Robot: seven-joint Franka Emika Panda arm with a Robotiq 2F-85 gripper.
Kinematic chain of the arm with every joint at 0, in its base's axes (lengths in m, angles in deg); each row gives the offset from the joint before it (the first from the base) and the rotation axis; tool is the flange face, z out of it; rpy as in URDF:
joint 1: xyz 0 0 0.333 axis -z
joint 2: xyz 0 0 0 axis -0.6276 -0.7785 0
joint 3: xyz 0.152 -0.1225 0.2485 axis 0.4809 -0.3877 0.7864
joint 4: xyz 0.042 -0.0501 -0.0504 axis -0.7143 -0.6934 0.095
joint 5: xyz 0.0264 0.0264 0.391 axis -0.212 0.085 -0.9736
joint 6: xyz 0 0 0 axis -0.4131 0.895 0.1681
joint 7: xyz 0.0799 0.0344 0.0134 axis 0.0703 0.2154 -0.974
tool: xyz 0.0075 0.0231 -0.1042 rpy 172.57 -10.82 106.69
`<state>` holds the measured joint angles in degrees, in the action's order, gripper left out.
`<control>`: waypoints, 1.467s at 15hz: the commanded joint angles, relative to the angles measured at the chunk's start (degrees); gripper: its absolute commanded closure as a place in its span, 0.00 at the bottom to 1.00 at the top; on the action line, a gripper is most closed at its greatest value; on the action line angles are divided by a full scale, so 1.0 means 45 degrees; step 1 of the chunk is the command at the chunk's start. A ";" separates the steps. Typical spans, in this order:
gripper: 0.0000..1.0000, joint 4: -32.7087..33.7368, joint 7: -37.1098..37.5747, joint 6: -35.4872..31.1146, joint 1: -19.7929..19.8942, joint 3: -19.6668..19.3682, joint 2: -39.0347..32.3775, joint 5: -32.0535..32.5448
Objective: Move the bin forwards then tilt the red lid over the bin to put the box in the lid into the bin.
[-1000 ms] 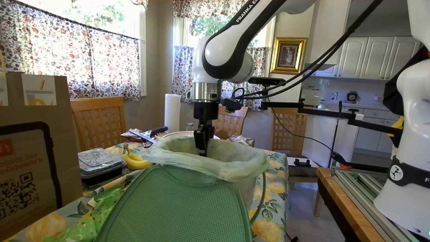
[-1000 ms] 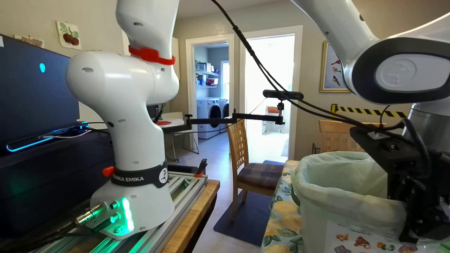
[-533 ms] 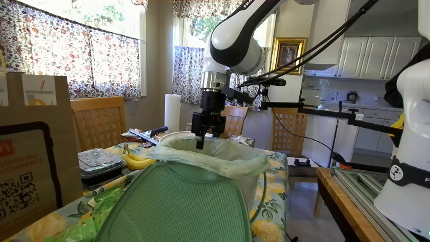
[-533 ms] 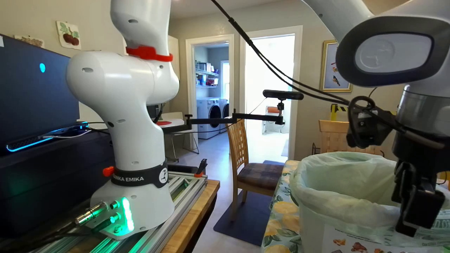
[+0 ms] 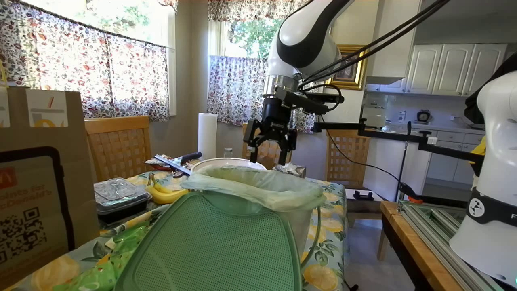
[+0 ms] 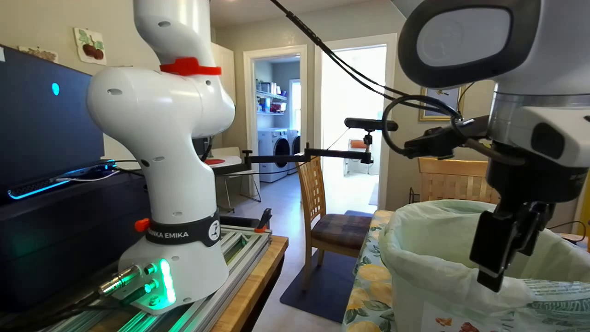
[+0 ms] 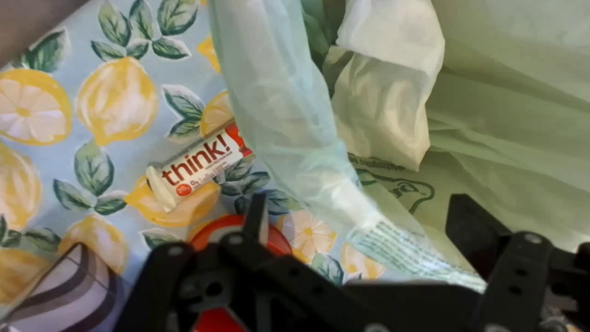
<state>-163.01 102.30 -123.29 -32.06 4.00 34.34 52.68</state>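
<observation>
My pincer (image 5: 268, 157): In an exterior view it is up in the air, its two fingers wide apart, nothing between them. A second ago it was down at the rim of the bin (image 5: 300, 226); now it is higher and nearer my base (image 5: 484, 238).
The bin: It stands behind the green cover (image 5: 218, 250), only a tiny bit off from a second ago, and I think the moving part is done.
The surface (image 5: 333, 226): It holds the bin, bananas (image 5: 163, 195) and a black tray (image 5: 121, 204) with a clear top; a paper roll (image 5: 207, 135) stands farther back.
The curtains (image 5: 133, 81): They have flowers and hang at bright windows (image 5: 250, 36); a gold picture (image 5: 351, 76) is partly behind my arm (image 5: 299, 30).
The bag (image 6: 442, 273): In an exterior view my pincer has moved up and to one side, so green writing (image 6: 560, 299) shows now.
The chair (image 6: 341, 230): It has a dark seat; washers (image 6: 273, 157) stand in a room past it, and green lights (image 6: 168, 281) glow on my base.
The red lid (image 7: 216, 225): In the wrist view it lies on the surface near the bin, partly behind one of my fingers. I cannot make out the box, nor tell what the red patch (image 7: 217, 321) lower down is. I think the lid comes next: go down and pinch its edge.
The bar (image 7: 200, 163): It says "think!" and lies with its red end by the bag.
</observation>
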 commanded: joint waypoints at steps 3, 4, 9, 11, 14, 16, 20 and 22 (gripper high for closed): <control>0.00 -0.1207 0.3003 -0.1215 0.0154 -0.0685 0.0411 0.0161; 0.00 -0.1330 0.3520 -0.1514 0.0181 -0.0782 0.0143 0.0158; 0.00 -0.1336 0.3666 -0.1423 0.0190 -0.0890 -0.0038 0.0111; 0.00 -0.1266 0.3846 -0.1911 0.0154 -0.0907 -0.0120 0.0364; 0.00 -0.1227 0.4350 -0.3777 0.0025 -0.0824 -0.1167 0.0001; 0.00 -0.0959 0.4721 -0.4187 0.0015 -0.0825 -0.1859 -0.0448; 0.00 -0.0443 0.4102 -0.3737 0.0398 -0.0188 -0.2752 -0.2480; 0.00 -0.0196 0.3451 -0.3129 0.0846 0.0374 -0.2906 -0.3708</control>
<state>-167.01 121.67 -140.74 -31.08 2.42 23.36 42.90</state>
